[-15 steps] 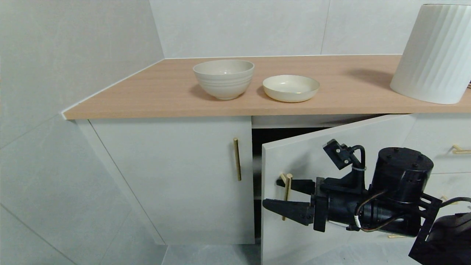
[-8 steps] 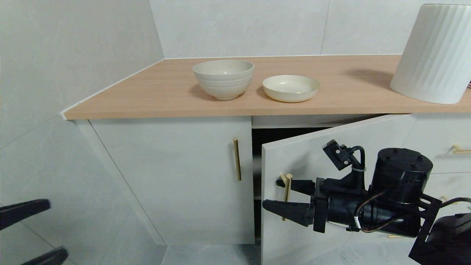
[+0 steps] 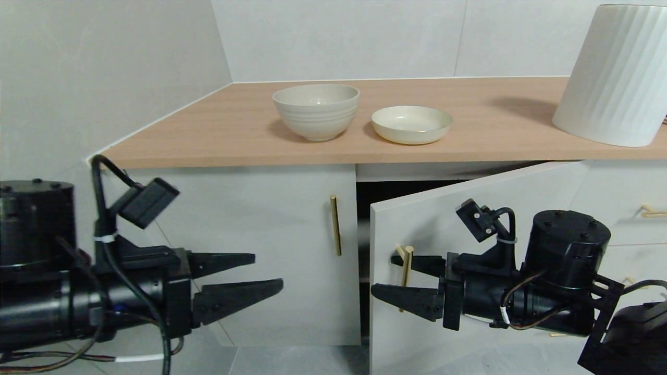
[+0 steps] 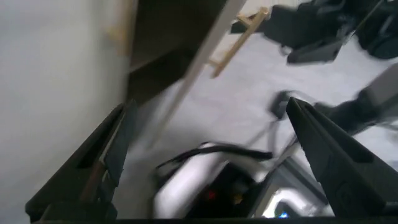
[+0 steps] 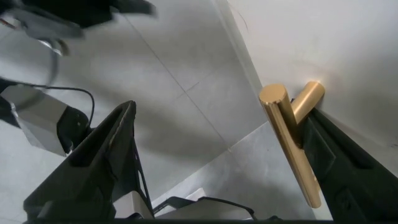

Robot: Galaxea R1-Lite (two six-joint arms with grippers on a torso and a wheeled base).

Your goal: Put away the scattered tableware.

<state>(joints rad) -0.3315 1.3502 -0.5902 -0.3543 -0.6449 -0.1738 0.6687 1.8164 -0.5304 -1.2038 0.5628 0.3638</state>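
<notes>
the wooden countertop (image 3: 208, 140) is running above a closed cabinet door (image 3: 250, 234) and an ajar door (image 3: 469, 198). the left gripper (image 3: 268, 270) is hanging spread-fingered before the closed one. the right gripper (image 3: 384, 274) is gaping too. the ribbed bowl (image 3: 316, 112) and shallow dish (image 3: 411, 124) are sitting side by side on the countertop, well above both grippers. the ajar door's brass handle (image 3: 407, 260) is lying between the right fingers.

Brass handle (image 5: 291, 146) between the right pincer's (image 5: 219, 118) parted fingers (image 5: 115, 155), on white door (image 5: 323, 50).
</notes>
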